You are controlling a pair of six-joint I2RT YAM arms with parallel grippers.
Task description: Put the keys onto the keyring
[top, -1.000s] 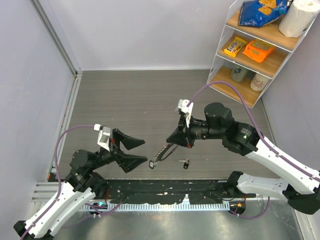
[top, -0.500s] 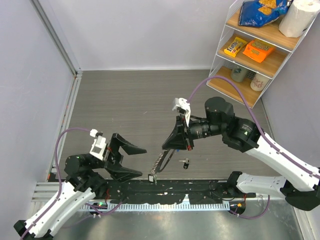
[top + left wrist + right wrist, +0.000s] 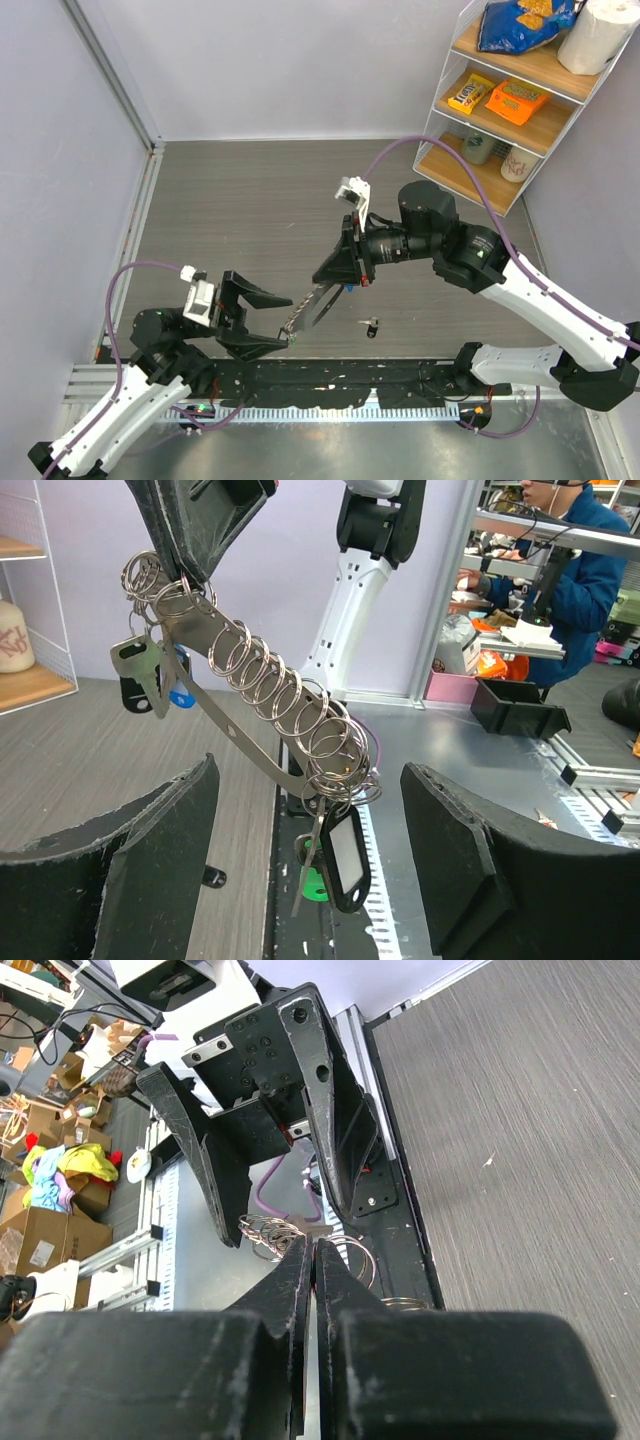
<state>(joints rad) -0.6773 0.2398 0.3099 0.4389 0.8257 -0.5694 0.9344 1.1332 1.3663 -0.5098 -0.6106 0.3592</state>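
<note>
right gripper (image 3: 331, 282) tight on the keyring (image 3: 256, 672); left gripper (image 3: 286, 321) wide, empty, astride its lower end

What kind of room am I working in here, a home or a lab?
Probably a robotics lab cell: plain partition walls enclose the table, a staged snack shelf stands in the corner, and a person works at a cluttered workbench beyond.

The right arm (image 3: 530, 285) is reaching out to its left with the elbow raised, and the right gripper (image 3: 322, 280) is pinching tight on the keyring (image 3: 308, 308). The left arm (image 3: 115, 415) is crouching low, and the left gripper (image 3: 288, 318) is pointing right with its fingers spread wide.
</note>
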